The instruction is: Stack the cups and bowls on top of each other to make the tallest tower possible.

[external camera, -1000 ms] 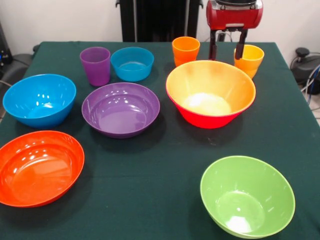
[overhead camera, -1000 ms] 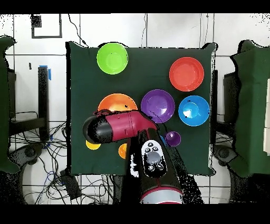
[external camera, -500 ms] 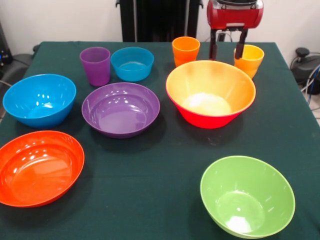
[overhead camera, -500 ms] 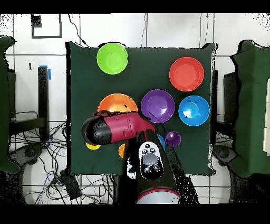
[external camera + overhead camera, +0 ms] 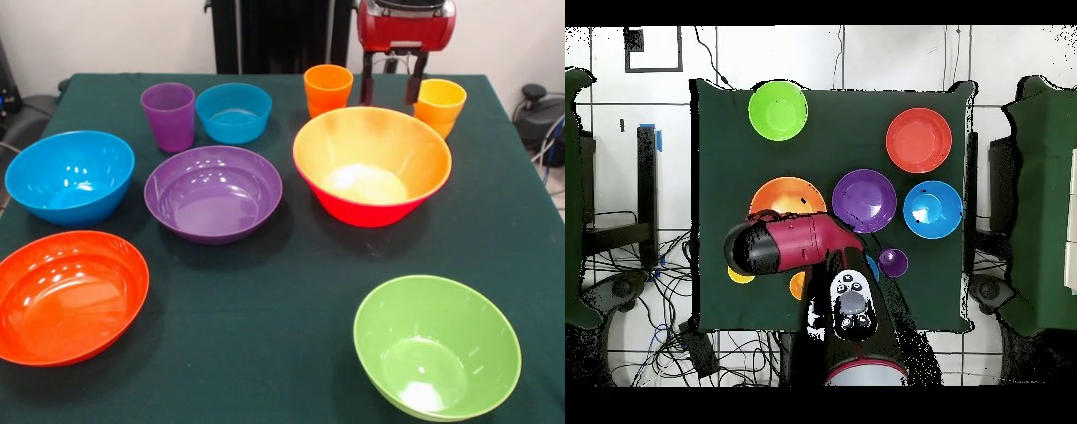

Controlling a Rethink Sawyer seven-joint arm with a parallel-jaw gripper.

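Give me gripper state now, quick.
Gripper: open, holding nothing, fingers spread in the air between the orange cup and the yellow cup.

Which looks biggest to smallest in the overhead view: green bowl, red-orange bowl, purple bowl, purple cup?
1-2. Red-orange bowl and purple bowl: too alike to rank.
3. Green bowl, slightly smaller.
4. Purple cup, by far the smallest.
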